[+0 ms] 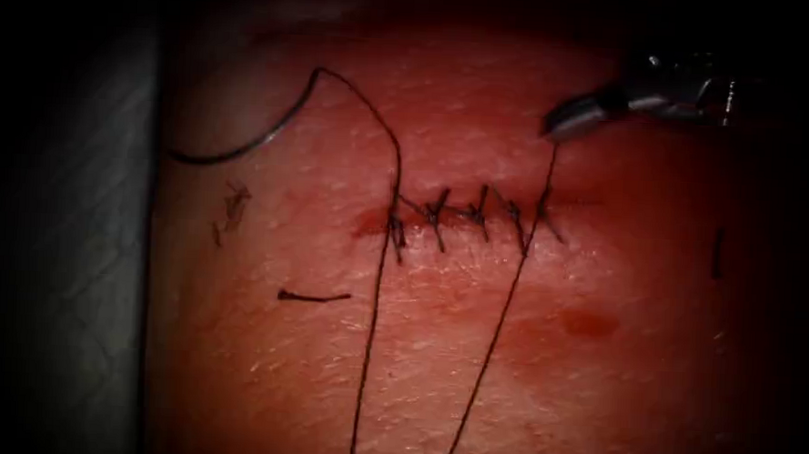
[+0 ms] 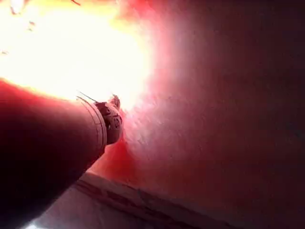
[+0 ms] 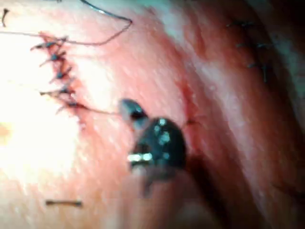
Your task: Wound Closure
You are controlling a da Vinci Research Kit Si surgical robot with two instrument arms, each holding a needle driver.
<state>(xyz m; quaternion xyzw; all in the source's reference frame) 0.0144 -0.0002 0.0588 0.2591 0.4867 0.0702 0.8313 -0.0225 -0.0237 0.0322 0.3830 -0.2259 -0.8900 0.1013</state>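
The cut runs across the tissue and is laced with several dark stitches. The curved needle lies loose on the tissue surface, up and left of the cut's left end, and no tool holds it. Thread runs from its tail down to the leftmost stitch and on toward the near edge. My right tool hangs above the cut's right end, shut on a second strand of thread that passes the rightmost stitch. The right wrist view has the same jaws beside the stitch line. My left tool hovers off the tissue.
Cut ends of thread lie left of the cut, further up on the left and at the far right. A patch of red fluid sits below the cut's right end. Grey surface borders the tissue's left edge.
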